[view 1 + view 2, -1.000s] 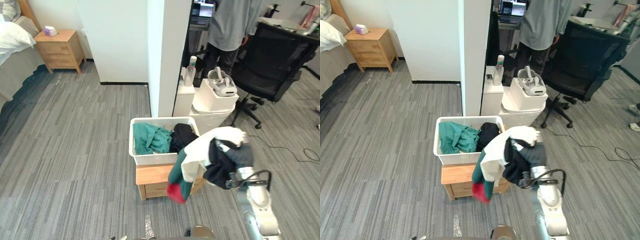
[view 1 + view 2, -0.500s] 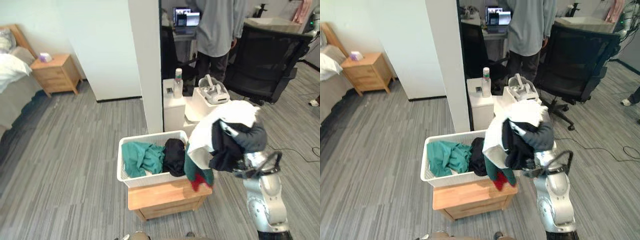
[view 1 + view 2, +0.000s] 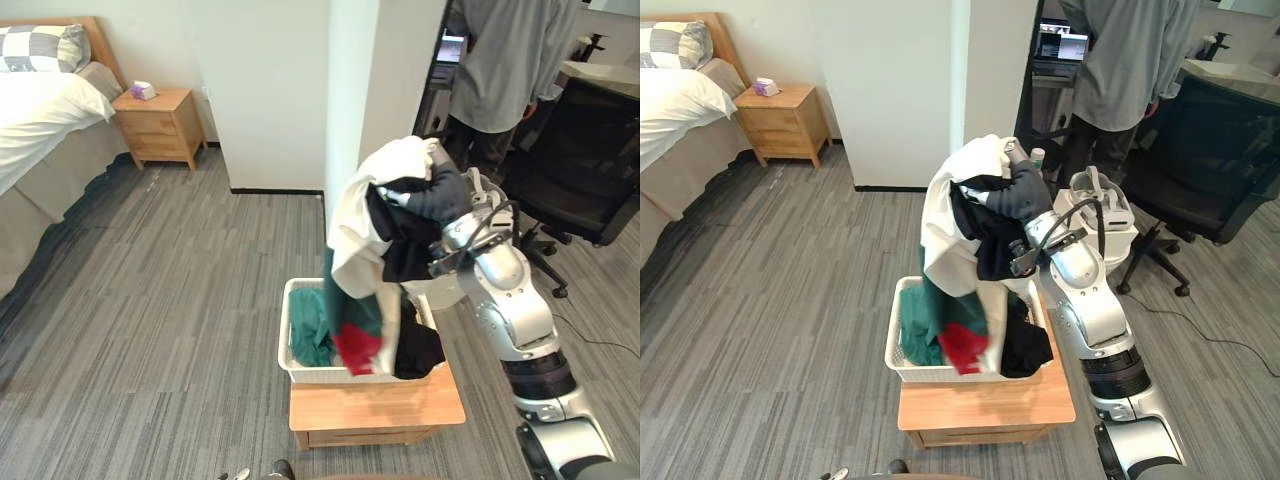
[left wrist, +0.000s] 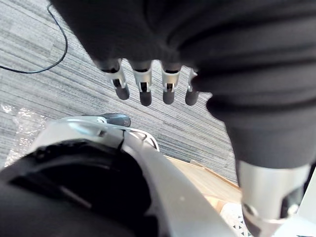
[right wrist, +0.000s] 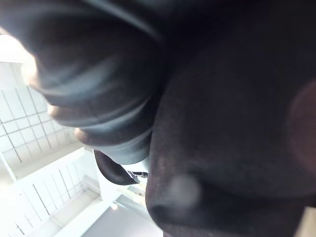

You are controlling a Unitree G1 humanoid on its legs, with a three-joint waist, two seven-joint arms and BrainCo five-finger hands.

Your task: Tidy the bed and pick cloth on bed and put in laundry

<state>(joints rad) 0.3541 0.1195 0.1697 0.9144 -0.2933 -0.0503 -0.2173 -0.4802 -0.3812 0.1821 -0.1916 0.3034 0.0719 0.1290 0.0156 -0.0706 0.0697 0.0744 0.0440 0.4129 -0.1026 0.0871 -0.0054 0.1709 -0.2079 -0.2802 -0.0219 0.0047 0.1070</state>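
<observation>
Left eye view, bundle of clothes [image 3: 365,215] draping over raised right hand [image 3: 447,197], grasp hidden so cannot tell, hanging over white laundry basket [image 3: 300,372] sitting on wooden stand [image 3: 375,410], left wrist view, left hand [image 4: 143,84] hovering empty, outstretched, right wrist view, dark cloth [image 5: 222,123] lying close.
</observation>
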